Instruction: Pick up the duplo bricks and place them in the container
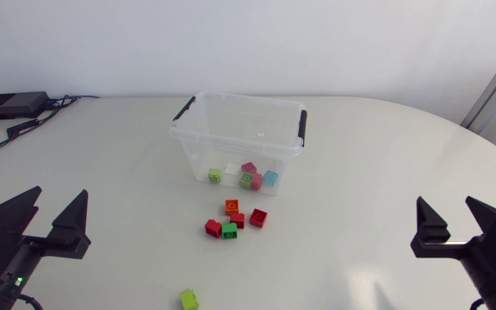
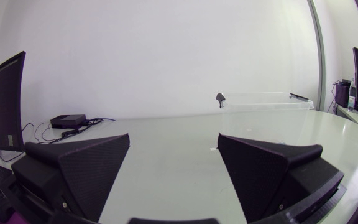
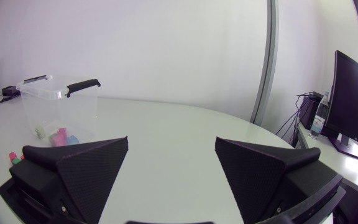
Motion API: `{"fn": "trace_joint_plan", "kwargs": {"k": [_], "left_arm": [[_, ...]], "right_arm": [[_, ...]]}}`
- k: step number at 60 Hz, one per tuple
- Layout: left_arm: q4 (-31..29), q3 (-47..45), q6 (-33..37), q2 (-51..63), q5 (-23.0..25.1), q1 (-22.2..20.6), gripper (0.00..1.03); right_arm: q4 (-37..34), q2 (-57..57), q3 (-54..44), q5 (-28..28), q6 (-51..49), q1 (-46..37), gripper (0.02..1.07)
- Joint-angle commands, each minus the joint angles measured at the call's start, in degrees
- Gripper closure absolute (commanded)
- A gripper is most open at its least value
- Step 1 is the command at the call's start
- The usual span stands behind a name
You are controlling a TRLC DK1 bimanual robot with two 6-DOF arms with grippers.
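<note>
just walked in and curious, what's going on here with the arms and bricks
Nothing is held. The left gripper and right gripper sit open and empty at the sides of the table. Several bricks already lie in the container; five more cluster on the table before it, and a lime brick lies apart, nearer the left gripper.

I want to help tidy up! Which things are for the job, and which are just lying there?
For the job: container, loose bricks, lime brick, bricks already inside.
Just lying about: black box with cables.
</note>
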Motion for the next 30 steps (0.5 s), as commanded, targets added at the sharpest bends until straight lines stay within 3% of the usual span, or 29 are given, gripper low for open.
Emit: {"fn": "trace_joint_plan", "kwargs": {"k": [1,30], "left_arm": [[-0.06,-1.13,-1.09,-0.50,-0.41,-0.41,0.05],[0.56,-0.16,-0.74,-0.67,-0.41,-1.21,0.06]], "right_arm": [[-1.46,-0.34,-0.34,0.29,1.04,0.10,0.06],[-1.02,-0.43,0.53,0.29,0.86,0.63,0.06]]}}
